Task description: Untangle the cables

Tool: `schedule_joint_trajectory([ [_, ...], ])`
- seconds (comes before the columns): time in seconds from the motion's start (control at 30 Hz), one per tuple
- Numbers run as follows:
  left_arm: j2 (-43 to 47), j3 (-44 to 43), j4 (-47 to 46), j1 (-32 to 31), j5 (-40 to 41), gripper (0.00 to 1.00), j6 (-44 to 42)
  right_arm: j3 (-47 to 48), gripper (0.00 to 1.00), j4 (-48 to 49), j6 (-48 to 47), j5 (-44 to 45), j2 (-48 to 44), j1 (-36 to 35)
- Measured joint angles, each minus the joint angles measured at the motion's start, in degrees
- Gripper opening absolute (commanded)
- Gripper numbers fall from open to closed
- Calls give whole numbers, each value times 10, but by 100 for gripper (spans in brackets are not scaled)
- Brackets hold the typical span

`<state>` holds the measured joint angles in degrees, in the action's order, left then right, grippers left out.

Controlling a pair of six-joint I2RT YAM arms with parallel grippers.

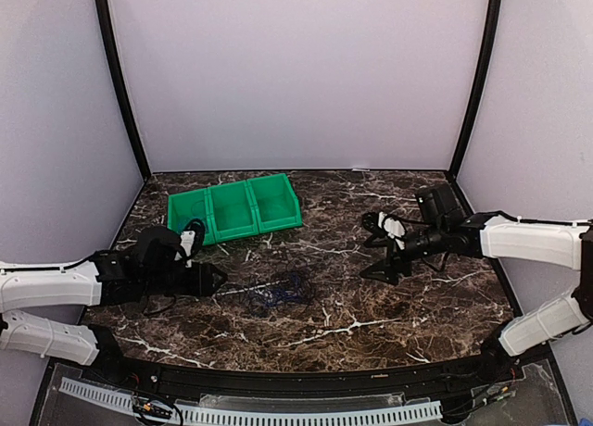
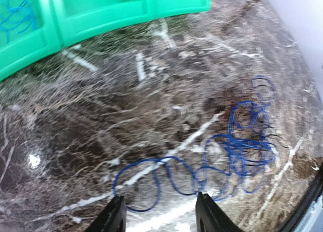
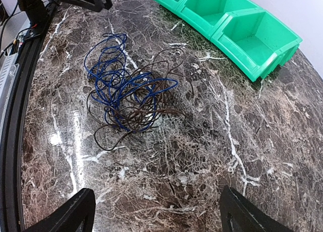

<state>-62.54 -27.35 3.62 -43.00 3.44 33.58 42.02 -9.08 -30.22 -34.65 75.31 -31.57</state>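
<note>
The cables (image 1: 278, 294) lie in one tangled bunch on the marble table, midway between the arms. The right wrist view shows the blue cable (image 3: 108, 78) and the black cable (image 3: 151, 111) looped through each other. My left gripper (image 1: 220, 280) is just left of the bunch and low over the table. Its fingers (image 2: 113, 217) are open and hold nothing, and a stretched-out run of blue loops (image 2: 166, 176) lies just ahead of the tips. My right gripper (image 1: 372, 248) is off to the right of the bunch. It stands wide open (image 3: 159, 217) and empty over bare marble.
A green three-compartment bin (image 1: 234, 208) sits behind the left gripper, and a bit of blue cord (image 2: 15, 15) shows in one compartment. White walls close in the back and sides. The table's black front rail (image 3: 12, 91) runs near the bunch.
</note>
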Motion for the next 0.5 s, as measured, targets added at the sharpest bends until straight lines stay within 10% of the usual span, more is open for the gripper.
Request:
schedule_joint_trajectory([
  [0.5, -114, 5, -40, -12, -21, 32, -37, 0, 87, -1, -7, 2, 10, -4],
])
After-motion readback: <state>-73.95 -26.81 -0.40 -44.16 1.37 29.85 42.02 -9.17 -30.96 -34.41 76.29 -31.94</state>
